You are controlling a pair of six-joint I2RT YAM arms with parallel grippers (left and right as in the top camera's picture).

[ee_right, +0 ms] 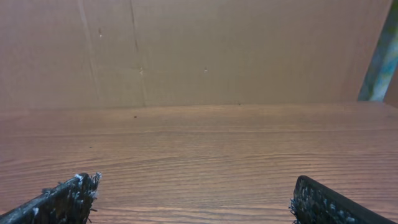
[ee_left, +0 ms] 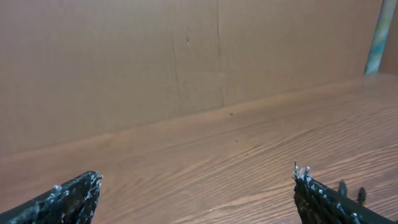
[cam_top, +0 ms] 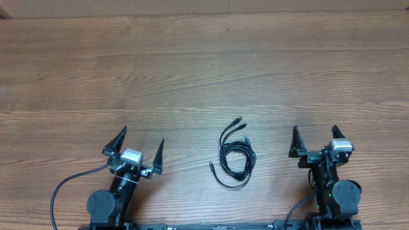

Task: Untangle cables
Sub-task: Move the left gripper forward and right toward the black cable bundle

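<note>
The cables point(cam_top: 235, 155) lie as one small black coil on the wooden table, between the two arms, with plug ends pointing up and to the right and one loose end at the lower left. My left gripper point(cam_top: 140, 145) is open and empty, left of the coil. My right gripper point(cam_top: 315, 139) is open and empty, right of the coil. In the left wrist view my open fingers point(ee_left: 196, 186) frame bare wood, and two small plug tips point(ee_left: 351, 190) show at the right edge. In the right wrist view my open fingers point(ee_right: 196, 193) frame bare wood; no cable shows.
The wooden table point(cam_top: 204, 70) stretches far beyond the coil. A brown wall point(ee_right: 199, 50) stands at its far edge. Thick black robot cables point(cam_top: 64, 185) run from each arm base at the near edge.
</note>
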